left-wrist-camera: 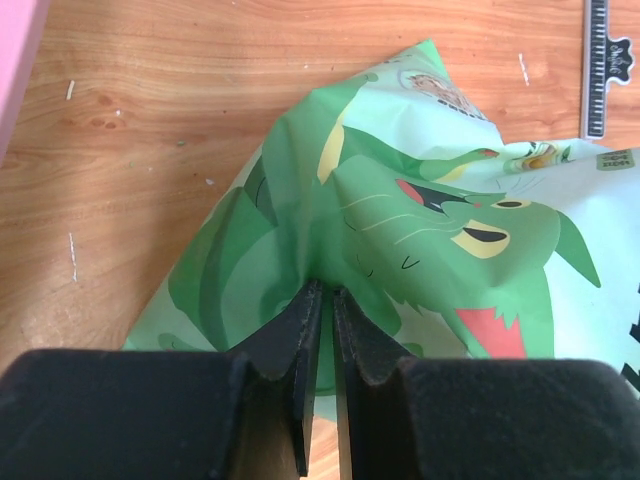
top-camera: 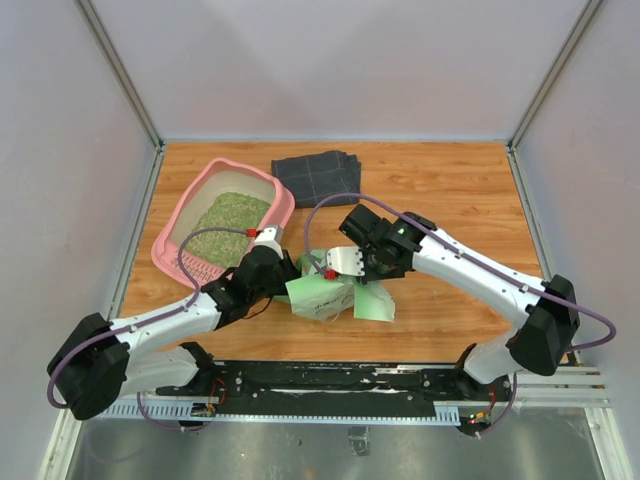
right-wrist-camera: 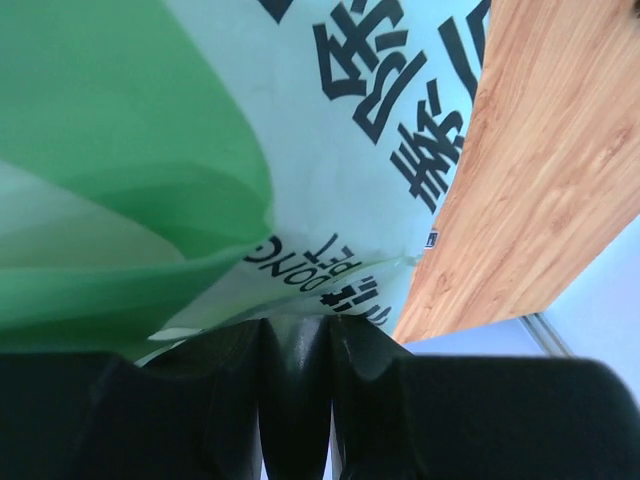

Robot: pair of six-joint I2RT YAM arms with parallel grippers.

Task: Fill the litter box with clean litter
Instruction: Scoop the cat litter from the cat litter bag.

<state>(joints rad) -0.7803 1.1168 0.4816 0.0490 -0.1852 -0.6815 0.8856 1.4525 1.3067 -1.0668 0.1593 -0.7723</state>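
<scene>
The pink litter box (top-camera: 178, 222) sits at the back left, and a bed of greenish-tan clean litter (top-camera: 232, 225) lies inside it. A crumpled green-and-white printed bag (top-camera: 365, 300) lies mid-table between the arms. My left gripper (top-camera: 283, 272) meets its left side. In the left wrist view the left gripper (left-wrist-camera: 325, 290) pinches a raised fold of the bag (left-wrist-camera: 400, 200), jaws almost together. My right gripper (top-camera: 335, 268) is at the bag's top. In the right wrist view the right gripper (right-wrist-camera: 297, 320) has the bag's (right-wrist-camera: 330, 120) printed edge at its narrow-set fingertips.
A dark grey folded cloth (top-camera: 315, 175) lies at the back, right of the box. A corner of the pink box (left-wrist-camera: 15, 60) shows at the left wrist view's left edge. A black marked strip (left-wrist-camera: 597, 60) lies beyond the bag. The black rail (top-camera: 330, 380) runs along the near edge.
</scene>
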